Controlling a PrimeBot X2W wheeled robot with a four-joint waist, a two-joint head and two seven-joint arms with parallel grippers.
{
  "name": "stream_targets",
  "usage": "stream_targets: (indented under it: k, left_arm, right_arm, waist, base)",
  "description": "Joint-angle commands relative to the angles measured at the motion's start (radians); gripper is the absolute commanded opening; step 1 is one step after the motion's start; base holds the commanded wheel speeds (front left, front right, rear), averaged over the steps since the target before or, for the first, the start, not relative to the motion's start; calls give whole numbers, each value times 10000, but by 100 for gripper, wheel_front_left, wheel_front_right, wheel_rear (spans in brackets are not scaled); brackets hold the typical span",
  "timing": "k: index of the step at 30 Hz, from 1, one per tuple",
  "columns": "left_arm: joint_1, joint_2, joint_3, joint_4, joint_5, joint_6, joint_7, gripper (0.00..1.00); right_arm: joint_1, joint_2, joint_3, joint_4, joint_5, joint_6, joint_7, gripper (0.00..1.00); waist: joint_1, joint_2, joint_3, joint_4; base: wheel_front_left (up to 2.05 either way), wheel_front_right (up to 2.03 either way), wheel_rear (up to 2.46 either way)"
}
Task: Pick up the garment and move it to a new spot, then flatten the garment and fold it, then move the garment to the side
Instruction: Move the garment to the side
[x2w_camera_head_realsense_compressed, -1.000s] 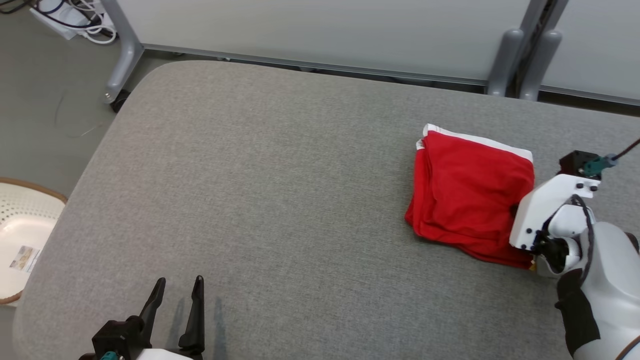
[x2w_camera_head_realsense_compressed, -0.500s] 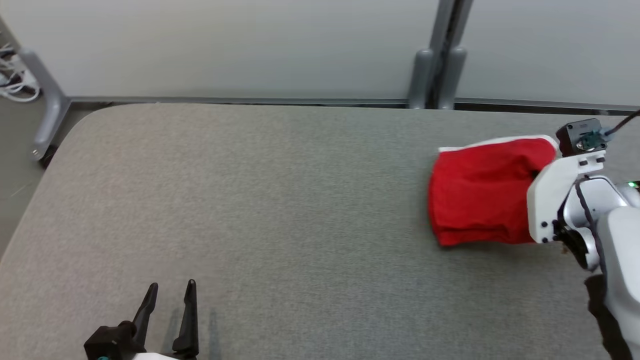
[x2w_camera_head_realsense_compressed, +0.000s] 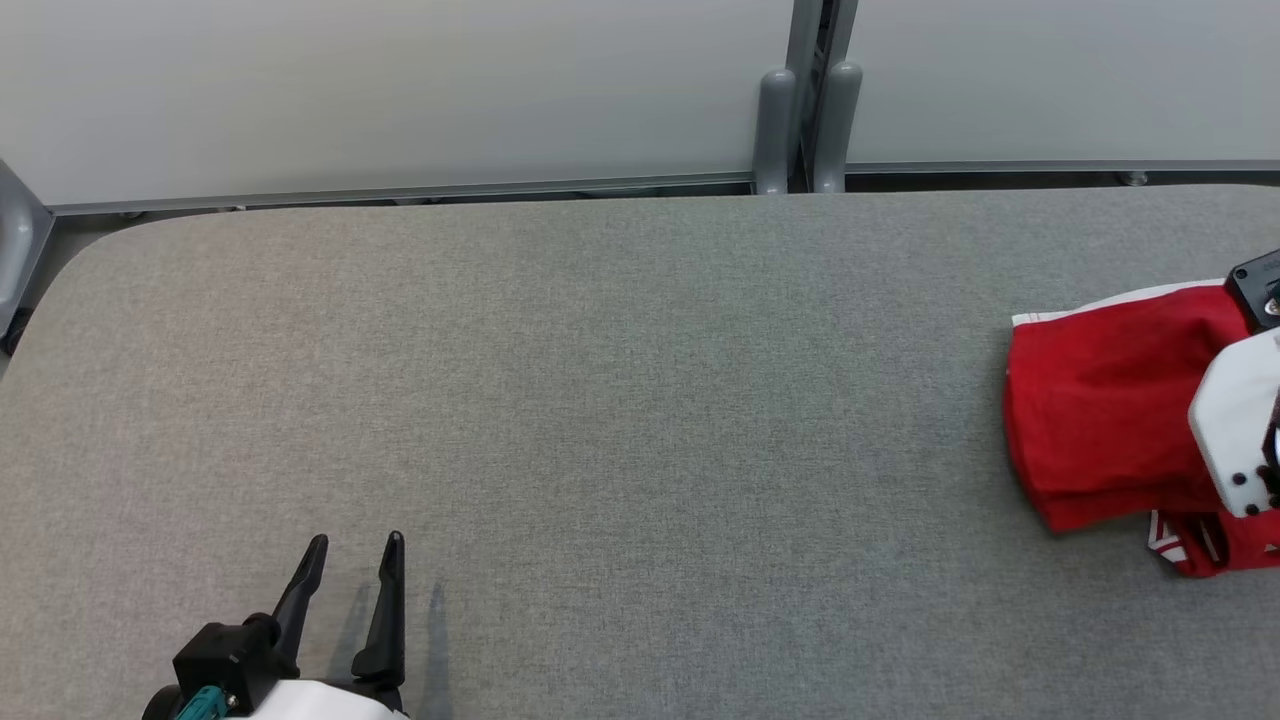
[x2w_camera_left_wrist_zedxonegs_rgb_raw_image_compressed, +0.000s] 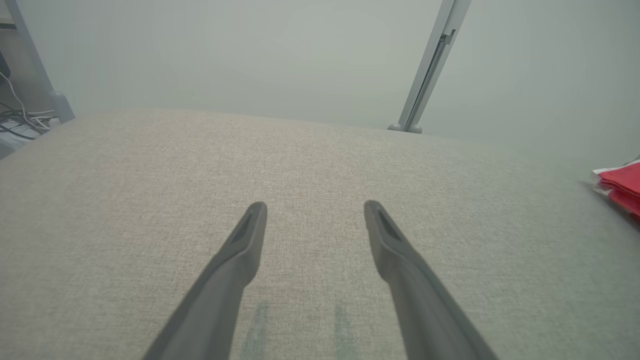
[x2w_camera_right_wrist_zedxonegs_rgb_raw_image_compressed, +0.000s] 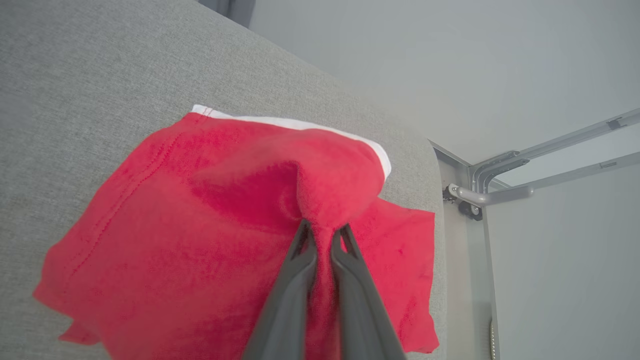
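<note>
Garment (x2w_camera_head_realsense_compressed: 1100, 420) now pinched: right gripper (x2w_camera_right_wrist_zedxonegs_rgb_raw_image_compressed: 323, 231) just clamped onto raised red fold, frame right edge; left gripper (x2w_camera_head_realsense_compressed: 357, 540) jaws apart, empty, lower left. Side move prob. starting.

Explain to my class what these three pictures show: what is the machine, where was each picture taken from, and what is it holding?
This is a two-armed wheeled robot. One picture looks down from its head; the other two come from cameras on its wrists, looking along each arm's two dark fingers. A folded red garment with white trim lies towards the right of the grey fabric-covered table. The right end effector is shut, pinching a bunched ridge of the red cloth. The left end effector is open above the table, holding nothing.
</note>
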Motion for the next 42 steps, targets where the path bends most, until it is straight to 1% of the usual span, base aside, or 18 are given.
stream_targets:
  k: [1,5,9,12,14,16,17,18,19,21,22,28,31,34,35,36,38,42]
  left_arm:
    - [-202,72,-2,-16,-5,-45,26,100]
    - [-272,148,-53,16,-63,-131,110,100]
    - [-297,210,-34,-9,-82,-73,117,100]
    - [-209,248,-24,-21,-124,-79,121,100]
    - [-167,246,-58,-17,-115,-104,118,100]
    - [-192,222,-111,-9,-105,-117,120,100]
    - [-214,203,-150,1,-95,-122,128,100]
    - [-244,208,-163,12,-103,-130,133,100]
    - [-274,215,-169,23,-118,-139,132,100]
    - [-321,222,-191,41,-119,-139,125,100]
    - [-321,222,-191,41,-119,-139,125,100]
    - [-200,238,-129,47,-138,-57,53,100]
    - [-84,217,-52,-47,-7,-1,-32,100]
    - [15,81,113,-194,-57,1,-80,100]
    - [53,145,152,-186,118,121,-95,100]
    - [107,32,268,-197,-28,131,-111,100]
    - [147,-29,295,-483,24,-188,-121,100]
    - [557,-211,778,-730,218,-137,-118,100]
  right_arm:
    - [65,-364,86,-1,56,-1,36,0]
    - [285,-1450,244,379,-164,-1,101,0]
    - [399,-2247,19,745,23,-1,172,0]
    - [595,-2637,-168,1065,0,-1,-4,0]
    - [670,-2753,-205,1300,-125,-1,-242,0]
    - [756,-2720,-327,1662,-191,-1,-473,0]
    - [823,-2651,-352,1827,-249,-1,-628,9]
    - [837,-2561,-453,1984,-284,-1,-802,38]
    - [821,-2496,-585,2138,-360,-1,-967,100]
    - [760,-2332,-907,2330,-656,-1,-1384,100]
    - [760,-2332,-907,2330,-656,-1,-1384,100]
    - [729,-1495,-1743,2357,-1362,-1,-2974,100]
    - [727,-869,-2045,2058,-1472,-1,-3781,100]
    - [902,-159,-2270,1626,-1253,-1,-4508,100]
    - [1007,116,-2285,1434,-1139,-1,-4743,100]
    - [1107,385,-2387,1266,-1062,-1,-4912,100]
    - [1343,961,-2399,870,-753,-1,-5292,100]
    - [2126,2002,-2290,278,47,1,-5751,100]
  waist:
    - [0,0,55,78]
    - [0,0,110,356]
    - [0,0,112,601]
    - [0,0,129,725]
    - [0,0,153,808]
    - [0,0,174,884]
    - [0,0,179,920]
    - [0,0,184,942]
    - [0,0,190,955]
    - [0,0,190,975]
    - [0,0,190,975]
    - [0,0,-44,858]
    - [0,0,-259,702]
    - [0,0,-505,545]
    - [0,0,-590,486]
    - [0,0,-679,433]
    - [0,0,-862,316]
    - [0,0,-1272,143]
  base:
    - [0,0,0]
    - [0,0,0]
    - [0,0,0]
    - [0,0,0]
    - [0,0,0]
    - [0,0,0]
    - [0,0,0]
    - [0,0,0]
    - [0,0,0]
    - [0,0,0]
    - [0,0,0]
    - [0,0,0]
    - [0,0,0]
    - [0,0,0]
    - [0,0,0]
    - [0,0,0]
    - [0,0,0]
    - [0,0,0]
